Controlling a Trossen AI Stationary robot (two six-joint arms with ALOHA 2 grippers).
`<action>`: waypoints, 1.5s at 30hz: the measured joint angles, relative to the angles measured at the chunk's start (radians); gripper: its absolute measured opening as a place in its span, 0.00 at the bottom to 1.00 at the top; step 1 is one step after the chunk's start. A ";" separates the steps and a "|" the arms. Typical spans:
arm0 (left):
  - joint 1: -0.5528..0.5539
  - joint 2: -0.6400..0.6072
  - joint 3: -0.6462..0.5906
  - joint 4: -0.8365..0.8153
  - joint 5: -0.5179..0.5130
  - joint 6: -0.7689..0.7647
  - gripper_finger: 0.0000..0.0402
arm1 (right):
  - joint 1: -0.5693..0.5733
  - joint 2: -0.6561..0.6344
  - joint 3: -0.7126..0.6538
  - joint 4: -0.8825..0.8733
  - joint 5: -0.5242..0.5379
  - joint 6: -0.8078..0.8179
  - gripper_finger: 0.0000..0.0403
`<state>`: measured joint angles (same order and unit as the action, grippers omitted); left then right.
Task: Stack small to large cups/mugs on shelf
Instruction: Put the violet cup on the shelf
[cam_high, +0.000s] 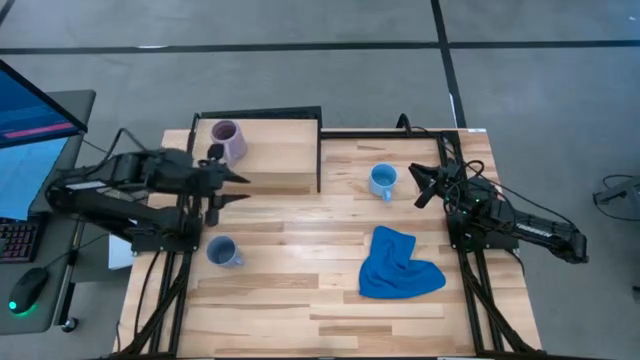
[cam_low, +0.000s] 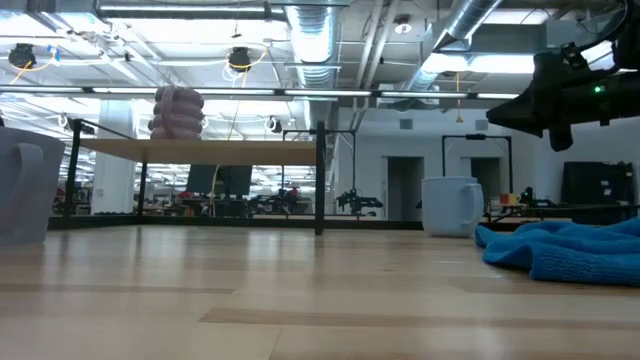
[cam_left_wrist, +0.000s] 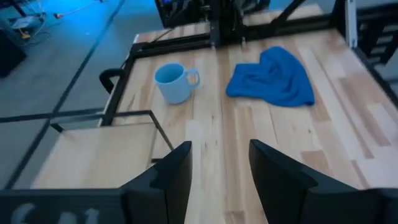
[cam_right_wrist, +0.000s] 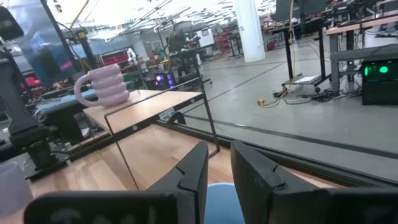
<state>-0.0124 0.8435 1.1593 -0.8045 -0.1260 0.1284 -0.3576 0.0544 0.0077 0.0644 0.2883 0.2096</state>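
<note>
The pale purple mug (cam_high: 228, 140) stands on the shelf (cam_high: 270, 155) near its far left corner; it also shows in the low view (cam_low: 178, 112) and the right wrist view (cam_right_wrist: 102, 84). The bright light blue mug (cam_high: 382, 181) stands on the tabletop to the right of the shelf. The grey-blue mug (cam_high: 222, 251) stands on the tabletop on the near side of the shelf. My left gripper (cam_high: 238, 187) is open and empty, over the shelf's near edge. My right gripper (cam_high: 422, 186) is open and empty, raised above the table just right of the light blue mug (cam_right_wrist: 219, 202).
A crumpled blue cloth (cam_high: 398, 265) lies on the tabletop to the near right of the light blue mug. The shelf's black frame (cam_high: 319, 150) stands up along its right side. A monitor and keyboard (cam_high: 20, 150) are off the table's left edge.
</note>
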 joint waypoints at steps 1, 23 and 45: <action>0.000 -0.042 -0.047 0.025 0.001 -0.014 0.38 | 0.000 0.000 0.001 0.000 0.000 0.000 0.23; -0.018 -0.281 -0.358 -0.049 0.162 -0.502 0.38 | -0.044 0.000 0.007 0.035 0.034 -0.019 0.23; -0.217 0.180 -0.037 -0.748 0.037 -1.223 0.38 | -0.084 0.000 0.008 0.042 0.032 -0.035 0.23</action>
<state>-0.2298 1.0230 1.1221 -1.5522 -0.0889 -1.0945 -0.4412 0.0544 0.0158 0.1062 0.3199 0.1741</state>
